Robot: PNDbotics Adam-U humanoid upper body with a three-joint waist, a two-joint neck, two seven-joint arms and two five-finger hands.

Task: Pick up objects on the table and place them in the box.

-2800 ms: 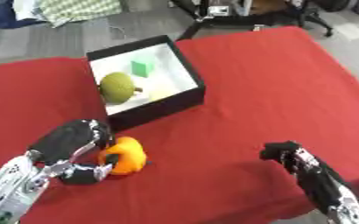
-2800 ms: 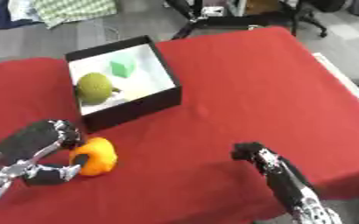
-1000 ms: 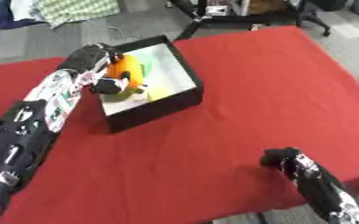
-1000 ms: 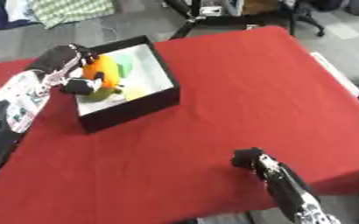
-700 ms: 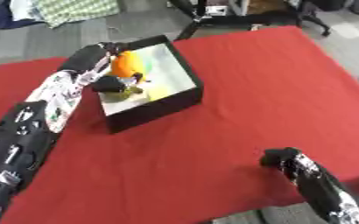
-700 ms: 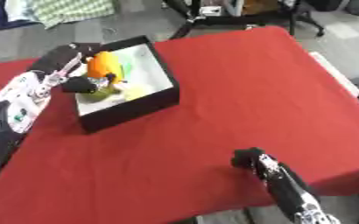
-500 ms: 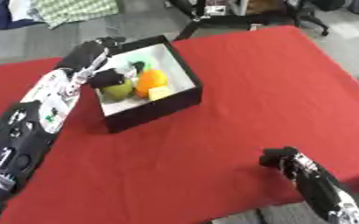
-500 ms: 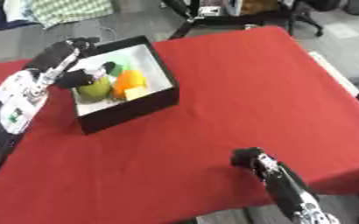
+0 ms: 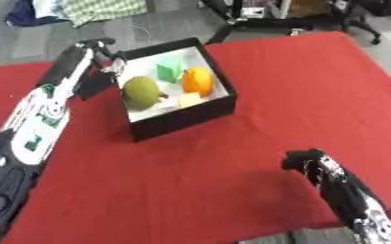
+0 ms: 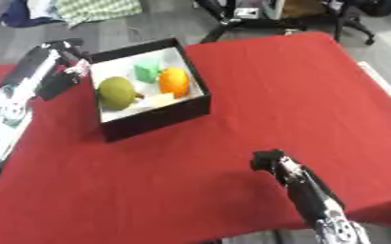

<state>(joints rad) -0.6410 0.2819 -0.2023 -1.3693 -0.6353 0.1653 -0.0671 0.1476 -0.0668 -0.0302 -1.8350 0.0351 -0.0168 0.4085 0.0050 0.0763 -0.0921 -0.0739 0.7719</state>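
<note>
A black box (image 9: 185,116) with a white inside stands on the red table (image 9: 274,86) at the upper left. Inside it lie an orange fruit (image 9: 196,81), an olive-green fruit (image 9: 142,92), a green cube (image 9: 169,72) and a pale yellow piece (image 9: 189,99). My left hand (image 9: 95,49) hovers at the box's far left corner, fingers relaxed and holding nothing. My right hand (image 9: 303,160) hovers low over the table at the lower right, fingers curled, nothing in it.
Beyond the table's far edge are grey floor, chair bases (image 9: 257,14) and a checked cloth (image 9: 98,7). The table's right edge (image 10: 382,90) runs close to the right arm.
My left hand carried the orange fruit from the table to the box, let it go inside, and has drawn back to the box's far left corner. The right hand has stayed put.
</note>
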